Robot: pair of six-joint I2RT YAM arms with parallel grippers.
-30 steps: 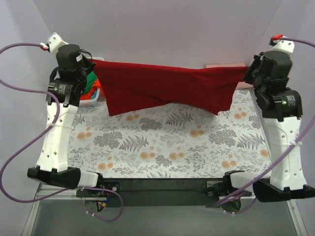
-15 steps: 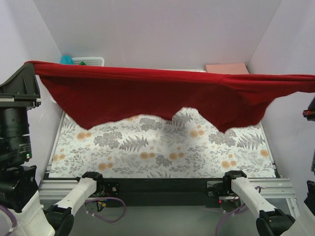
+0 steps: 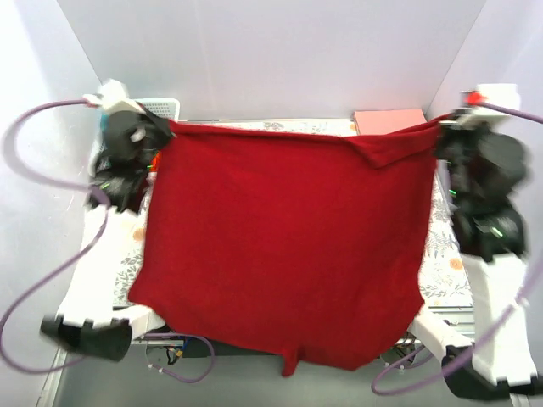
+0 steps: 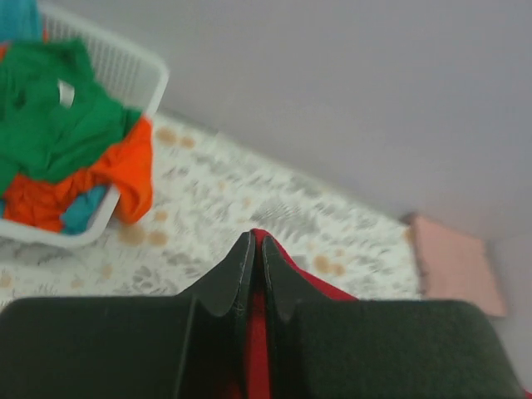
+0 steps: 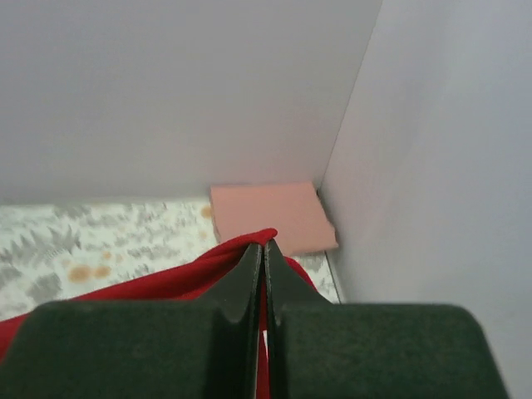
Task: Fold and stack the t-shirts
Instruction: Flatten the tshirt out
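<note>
The dark red t-shirt (image 3: 284,254) hangs spread wide between both arms and hides most of the table. My left gripper (image 3: 165,129) is shut on its far left corner; in the left wrist view the red cloth (image 4: 259,332) is pinched between the shut fingers of that gripper (image 4: 256,241). My right gripper (image 3: 437,127) is shut on the far right corner; red cloth (image 5: 183,278) shows at the tips of that gripper (image 5: 264,245). A folded salmon pink t-shirt (image 3: 389,120) lies at the far right corner, and it also shows in the right wrist view (image 5: 270,212).
A white lattice basket (image 4: 137,71) at the far left holds green (image 4: 50,133), orange (image 4: 125,170) and turquoise shirts. It shows partly in the top view (image 3: 161,106). The floral table cover (image 4: 249,195) lies below. Grey walls close in on both sides.
The red shirt, stretched high and close to the camera half a second ago, now hangs lower and farther back as a broad sheet. Both arms have moved with it.
</note>
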